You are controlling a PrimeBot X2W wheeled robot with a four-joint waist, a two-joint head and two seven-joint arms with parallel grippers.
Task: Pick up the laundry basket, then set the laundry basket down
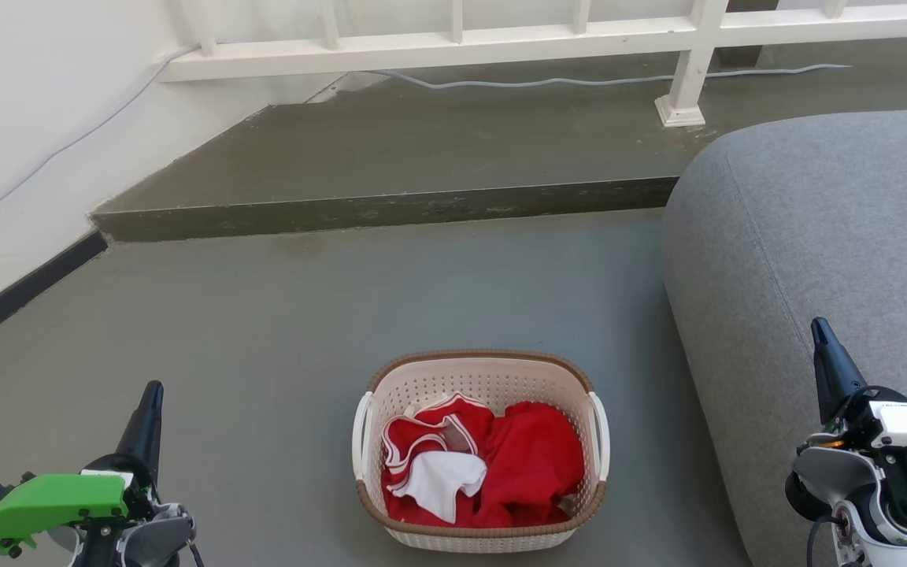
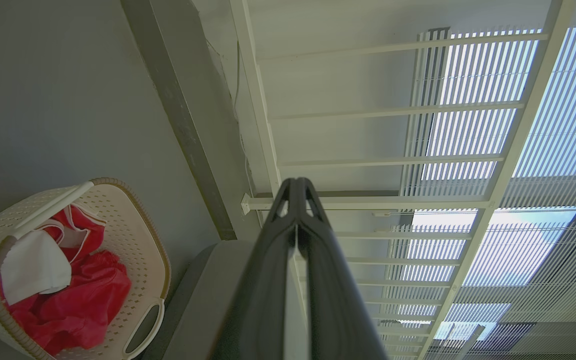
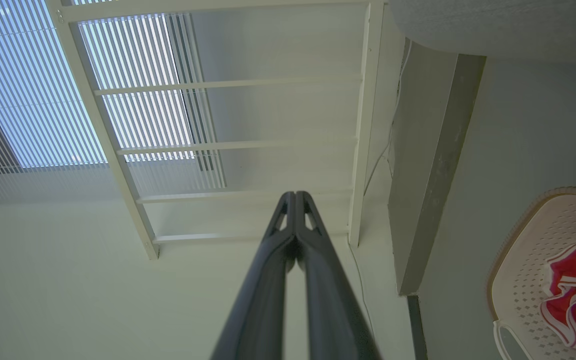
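The laundry basket [image 1: 493, 376] is cream plastic with perforated walls, a brown rim and white side handles. It stands on the grey floor at the lower middle of the head view, holding red and white clothes. My left gripper [image 1: 153, 390] is at the lower left, well clear of the basket, fingers pressed together and empty. My right gripper [image 1: 819, 327] is at the lower right, in front of the sofa, also shut on nothing. The left wrist view has the basket [image 2: 140, 235] at its lower left beside my shut left gripper [image 2: 296, 182]. In the right wrist view the basket [image 3: 523, 260] sits at the lower right, apart from my shut right gripper [image 3: 295, 195].
A grey sofa [image 1: 823, 236] fills the right side, close to the basket. A raised concrete step [image 1: 390, 209] runs across behind the basket, with a white railing [image 1: 501, 39] and a loose cable [image 1: 579, 80] beyond. A white wall [image 1: 20, 142] borders the left.
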